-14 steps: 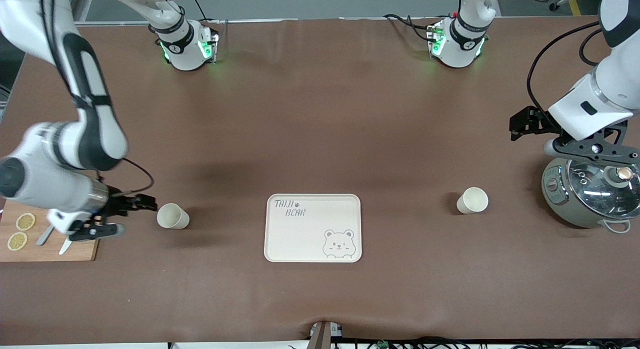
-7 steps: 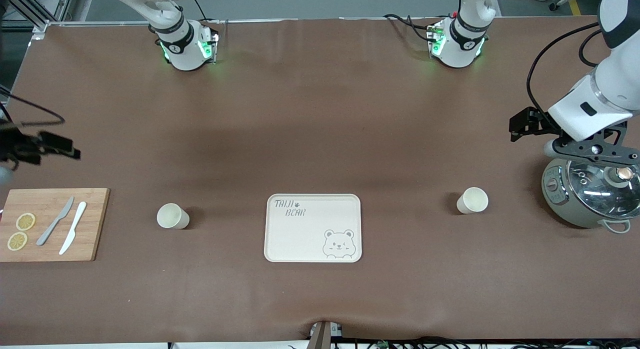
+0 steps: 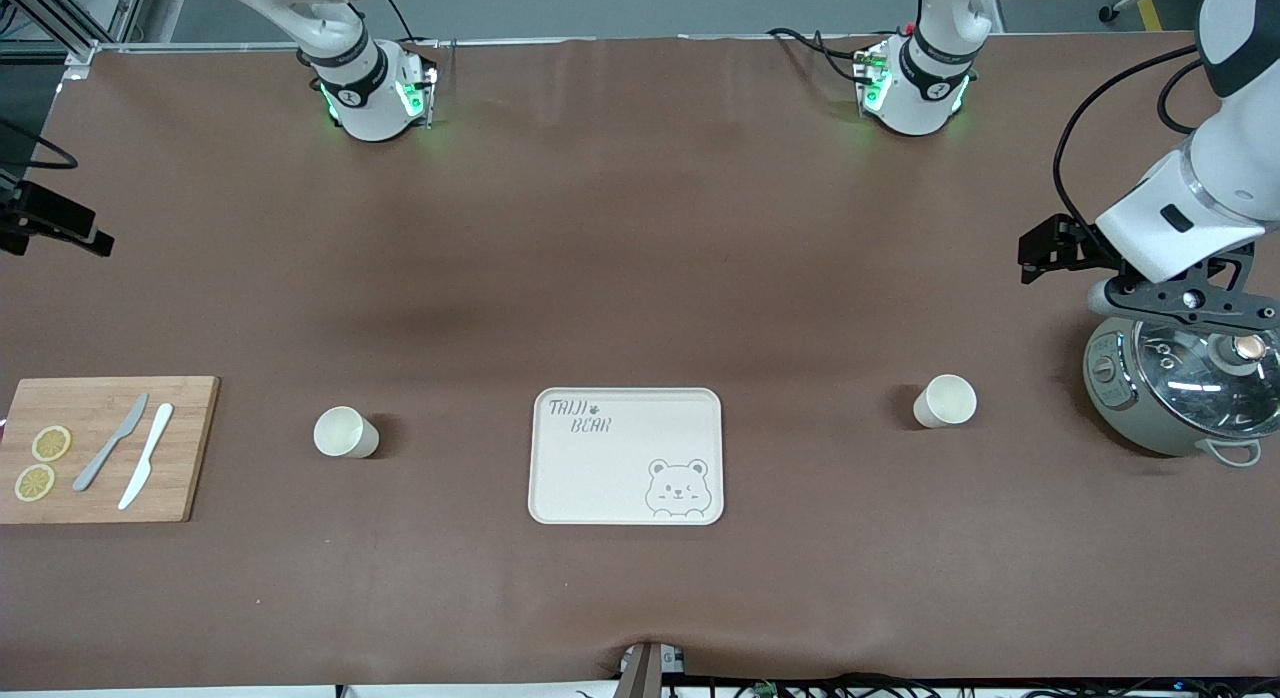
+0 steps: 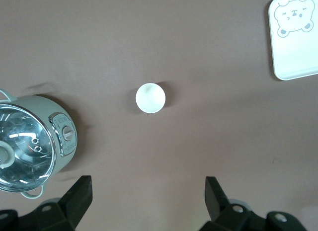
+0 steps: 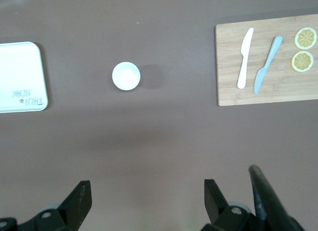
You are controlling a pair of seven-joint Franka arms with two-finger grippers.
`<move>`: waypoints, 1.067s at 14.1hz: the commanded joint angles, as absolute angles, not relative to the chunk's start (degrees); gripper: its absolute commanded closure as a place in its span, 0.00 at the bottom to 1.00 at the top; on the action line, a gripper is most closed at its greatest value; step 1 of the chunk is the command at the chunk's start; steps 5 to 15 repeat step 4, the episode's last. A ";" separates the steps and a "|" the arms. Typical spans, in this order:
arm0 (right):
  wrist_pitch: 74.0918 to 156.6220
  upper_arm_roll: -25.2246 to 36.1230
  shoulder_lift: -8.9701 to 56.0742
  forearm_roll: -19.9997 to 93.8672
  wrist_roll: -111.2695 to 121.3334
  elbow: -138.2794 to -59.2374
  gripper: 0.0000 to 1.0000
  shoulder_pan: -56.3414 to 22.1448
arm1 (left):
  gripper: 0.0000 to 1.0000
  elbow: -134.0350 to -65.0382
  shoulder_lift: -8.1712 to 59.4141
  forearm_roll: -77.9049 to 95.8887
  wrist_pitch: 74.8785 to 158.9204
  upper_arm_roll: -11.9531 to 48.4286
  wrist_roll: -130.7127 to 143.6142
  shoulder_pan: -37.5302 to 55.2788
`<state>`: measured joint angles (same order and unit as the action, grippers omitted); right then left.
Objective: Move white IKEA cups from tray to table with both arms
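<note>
Two white cups stand upright on the brown table, one on each side of the bear tray (image 3: 625, 455). One cup (image 3: 345, 433) is toward the right arm's end and also shows in the right wrist view (image 5: 125, 75). The other cup (image 3: 944, 401) is toward the left arm's end and also shows in the left wrist view (image 4: 150, 98). My left gripper (image 3: 1190, 300) hangs high by the pot, open and empty (image 4: 147, 191). My right gripper (image 5: 146, 193) is open and empty, high above bare table. Only a black part of the right wrist (image 3: 50, 226) shows in the front view.
A steel pot with a glass lid (image 3: 1185, 388) stands under the left gripper at the left arm's end. A wooden cutting board (image 3: 100, 448) with two knives and two lemon slices lies at the right arm's end.
My right arm has risen from beside the cup near the cutting board and drawn back to the table's end, nearly out of the front view. The left arm and both cups have not moved.
</note>
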<state>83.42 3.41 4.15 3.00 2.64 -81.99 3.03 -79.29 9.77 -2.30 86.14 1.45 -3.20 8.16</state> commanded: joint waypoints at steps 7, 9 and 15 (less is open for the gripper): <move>84.55 2.81 3.96 0.97 1.49 -82.70 0.00 2.20 | 0.00 -79.19 9.58 -2.20 86.48 1.49 -2.72 8.00; 84.55 2.81 3.96 0.97 1.49 -82.70 0.00 2.20 | 0.00 -79.19 9.58 -2.20 86.48 1.49 -2.72 8.00; 84.55 2.81 3.96 0.97 1.49 -82.70 0.00 2.20 | 0.00 -79.19 9.58 -2.20 86.48 1.49 -2.72 8.00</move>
